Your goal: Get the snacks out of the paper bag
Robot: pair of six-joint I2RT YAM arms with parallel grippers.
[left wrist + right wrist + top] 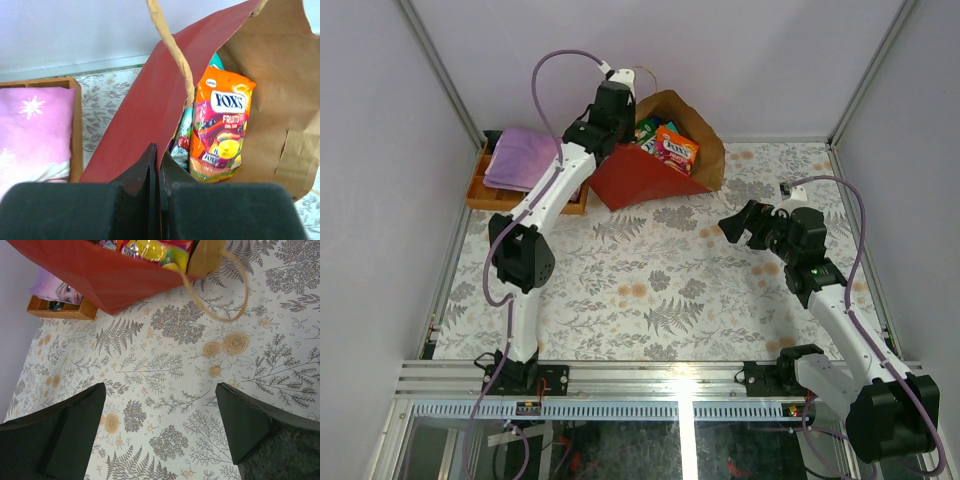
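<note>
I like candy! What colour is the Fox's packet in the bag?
Mostly orange, with fruit pictures: the Fox's packet shows best in the left wrist view.

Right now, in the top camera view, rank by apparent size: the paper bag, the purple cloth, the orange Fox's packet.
1. paper bag
2. purple cloth, clearly smaller
3. orange Fox's packet, smallest, though partly hidden inside the bag

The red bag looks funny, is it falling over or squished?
Yes. The paper bag is tipped on its side with its mouth gaping, so the snacks show inside. The left gripper is shut on its red edge. One handle sticks up in the air. Nothing has spilled out.
</note>
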